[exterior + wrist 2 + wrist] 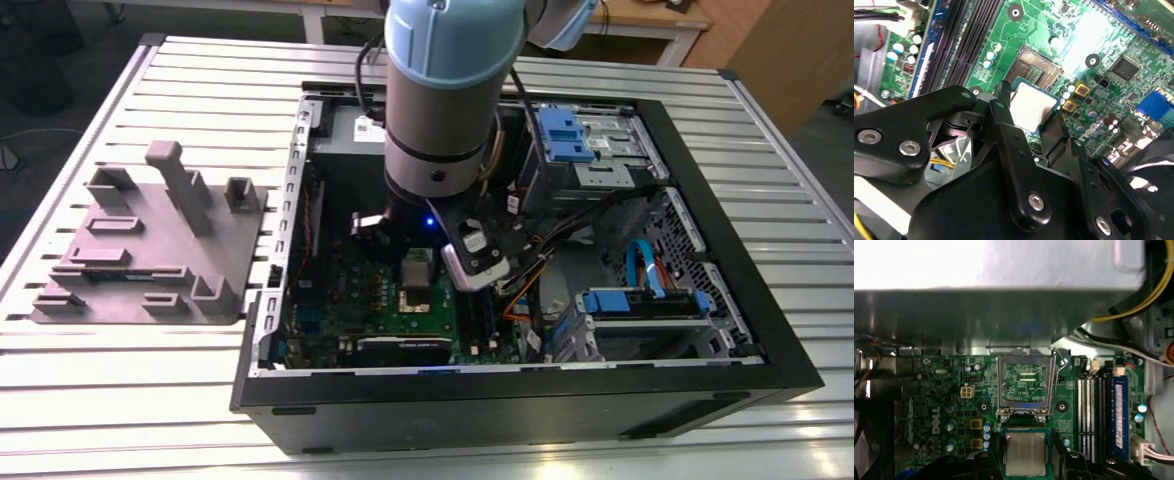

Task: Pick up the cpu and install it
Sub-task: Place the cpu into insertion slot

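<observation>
**A:** Where's the cpu (1031,107)?

**B:** In the tool (1030,110), which is clamped on two opposite edges of it. A finger (1000,114) presses each side, and the metal top shows between them. It hangs clear of the motherboard (949,405), inside the case (534,400) on the table (160,400).

**A:** And the socket?

**B:** Open. In the second wrist view the socket (1036,70) lies bare just beside the chip, and in the first wrist view the bracket (1000,385) is swung back out of the way. I can't tell whether the chip is square over the socket.

**A:** So which step is this?

**B:** I'd say the pick is done and the install isn't. The chip has been brought to the socket but isn't seated.

**A:** What does seating it call for?

**B:** My guess is edges parallel to the socket walls, the chip kept level, and a light touch on the way down. The pins won't forgive a tilt or a sideways slide.
</observation>
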You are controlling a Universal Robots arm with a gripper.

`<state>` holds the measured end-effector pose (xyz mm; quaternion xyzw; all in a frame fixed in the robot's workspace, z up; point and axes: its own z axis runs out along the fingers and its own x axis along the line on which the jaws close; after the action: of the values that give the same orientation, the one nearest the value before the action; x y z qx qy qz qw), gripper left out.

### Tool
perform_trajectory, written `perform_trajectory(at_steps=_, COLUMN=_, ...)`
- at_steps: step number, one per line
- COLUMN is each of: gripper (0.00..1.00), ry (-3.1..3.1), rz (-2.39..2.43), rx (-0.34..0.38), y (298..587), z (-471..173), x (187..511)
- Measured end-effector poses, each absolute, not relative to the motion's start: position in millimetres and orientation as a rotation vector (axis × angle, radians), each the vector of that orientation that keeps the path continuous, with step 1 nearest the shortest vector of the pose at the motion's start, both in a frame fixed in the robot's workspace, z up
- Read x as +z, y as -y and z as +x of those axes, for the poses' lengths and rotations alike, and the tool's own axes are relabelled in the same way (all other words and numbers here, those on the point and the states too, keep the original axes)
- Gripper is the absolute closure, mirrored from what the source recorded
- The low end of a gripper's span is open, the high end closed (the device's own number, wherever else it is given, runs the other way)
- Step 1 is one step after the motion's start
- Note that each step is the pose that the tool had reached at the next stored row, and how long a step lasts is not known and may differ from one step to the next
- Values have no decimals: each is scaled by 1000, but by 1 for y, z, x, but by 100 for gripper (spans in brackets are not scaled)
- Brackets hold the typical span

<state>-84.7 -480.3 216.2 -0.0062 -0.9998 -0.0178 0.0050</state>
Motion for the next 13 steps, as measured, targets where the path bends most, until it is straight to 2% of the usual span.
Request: perform_trajectory(at_steps=13, gripper=53, ry=3126, rz=-10, rx=-56, y=486, z=-85, x=200)
